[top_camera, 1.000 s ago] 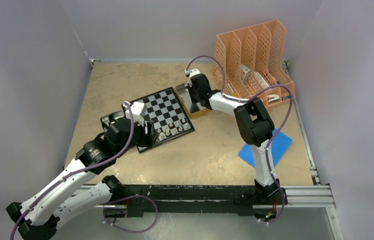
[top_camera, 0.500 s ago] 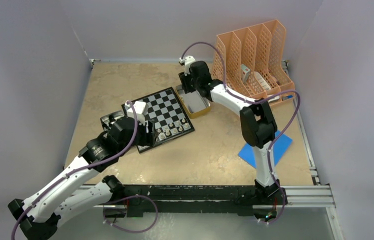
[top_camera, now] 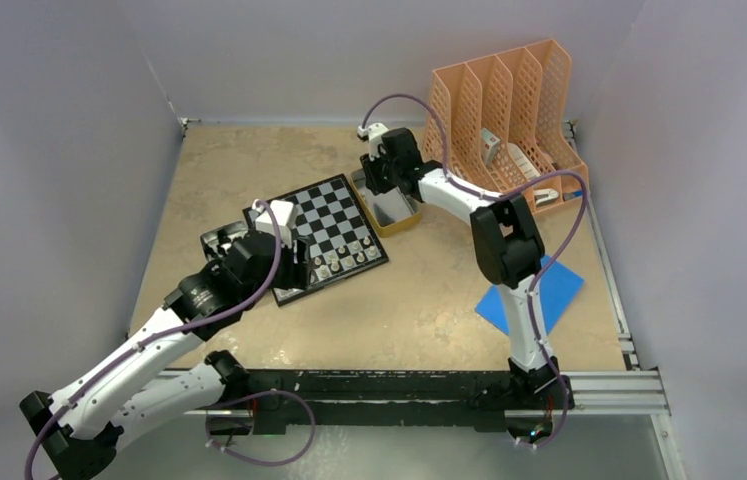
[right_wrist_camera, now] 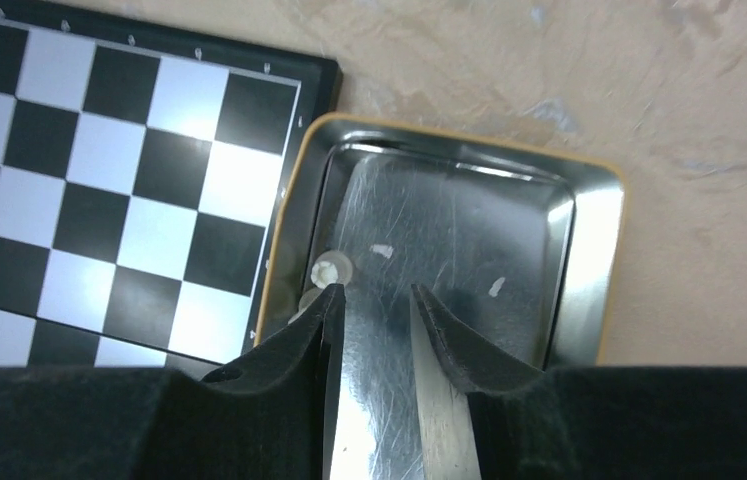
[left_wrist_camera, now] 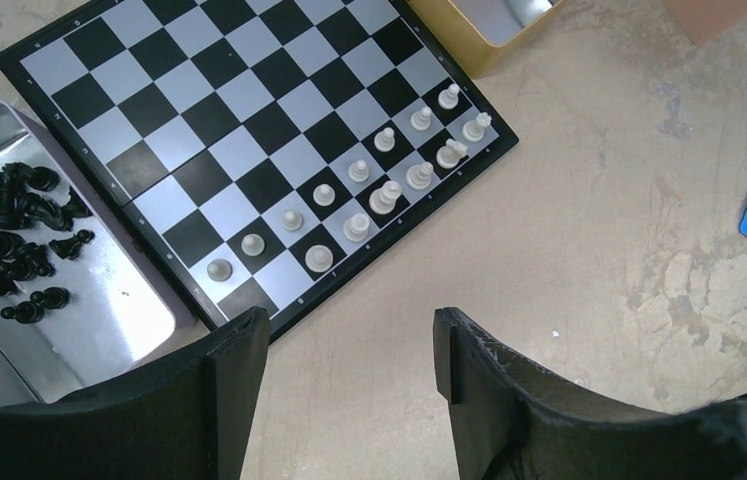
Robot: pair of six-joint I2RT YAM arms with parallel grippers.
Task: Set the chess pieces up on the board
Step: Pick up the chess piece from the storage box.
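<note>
The board lies at mid table, and shows in the left wrist view and the right wrist view. Several silvery pieces stand in its two rows nearest me. Black pieces lie heaped in a shiny metal tray left of the board. My left gripper is open and empty above bare table just off the board's near edge. My right gripper is open, jaws a little apart, over a yellow-rimmed metal tray. Two silvery pieces lie in it, by the left fingertip.
An orange file rack with items stands at the back right. A blue sheet lies at the right front, beside the right arm. The yellow-rimmed tray touches the board's right side. Walls close the table on three sides.
My right gripper has drawn back and up from low in the yellow-rimmed tray toward the tray's far end. My left arm has shifted slightly.
</note>
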